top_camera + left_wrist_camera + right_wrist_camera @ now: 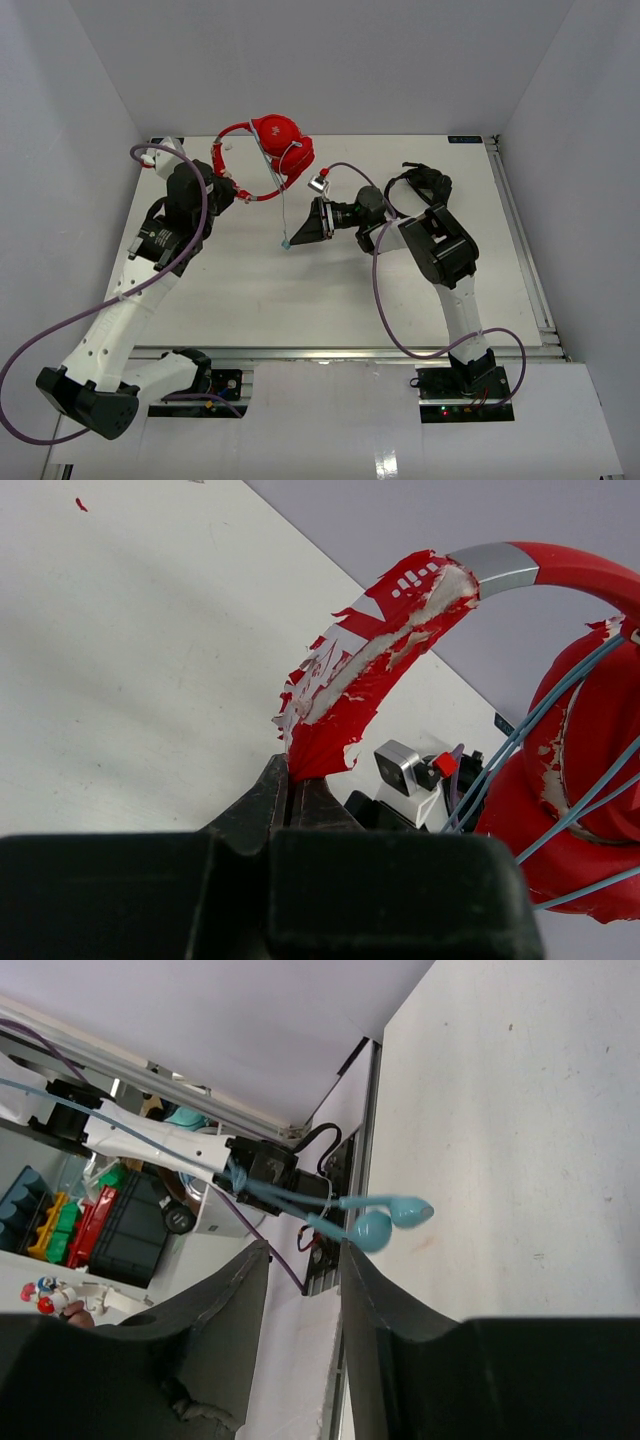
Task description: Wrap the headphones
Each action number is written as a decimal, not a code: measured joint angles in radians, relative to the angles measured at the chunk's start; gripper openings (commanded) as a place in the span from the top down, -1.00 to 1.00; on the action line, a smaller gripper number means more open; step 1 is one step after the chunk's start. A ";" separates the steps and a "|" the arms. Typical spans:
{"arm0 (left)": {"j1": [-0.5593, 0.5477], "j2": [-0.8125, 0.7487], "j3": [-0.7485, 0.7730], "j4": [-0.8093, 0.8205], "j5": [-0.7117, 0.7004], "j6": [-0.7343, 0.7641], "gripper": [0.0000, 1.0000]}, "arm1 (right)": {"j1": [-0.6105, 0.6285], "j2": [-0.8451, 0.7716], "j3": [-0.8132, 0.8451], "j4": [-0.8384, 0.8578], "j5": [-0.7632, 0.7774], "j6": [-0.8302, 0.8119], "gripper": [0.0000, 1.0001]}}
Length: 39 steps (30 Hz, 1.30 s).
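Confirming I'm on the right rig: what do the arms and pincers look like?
Both the left arm and right arm have white links, black joints and a looping purple cable. The left pincer and right pincer are black with flat tapered fingers.

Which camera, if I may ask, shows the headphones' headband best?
The left wrist view: the headband fills it, peeling, pinched between the left fingers. The top view shows a thin red arc; the right wrist view misses it.

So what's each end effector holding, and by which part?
The left end effector is shut on the headphones, gripping the peeling padded headband. The right end effector is open, holding nothing; the cable tip hangs just past it.
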 measured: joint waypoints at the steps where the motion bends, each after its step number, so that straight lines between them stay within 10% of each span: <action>1: 0.000 0.000 0.000 0.000 -0.003 0.002 1.00 | 0.000 -0.001 -0.005 0.000 -0.001 -0.005 0.03; 9: 0.000 0.001 0.009 -0.006 -0.023 0.018 1.00 | -0.002 -0.056 -0.096 -0.010 0.018 -0.147 -0.16; 23: 0.000 0.002 0.049 -0.036 -0.009 0.051 1.00 | 0.044 -0.511 -0.379 -0.292 0.484 -1.003 -0.46; 39: 0.000 0.002 0.049 -0.037 0.074 0.047 1.00 | 0.128 -0.466 -0.447 -0.146 0.487 -1.142 -0.36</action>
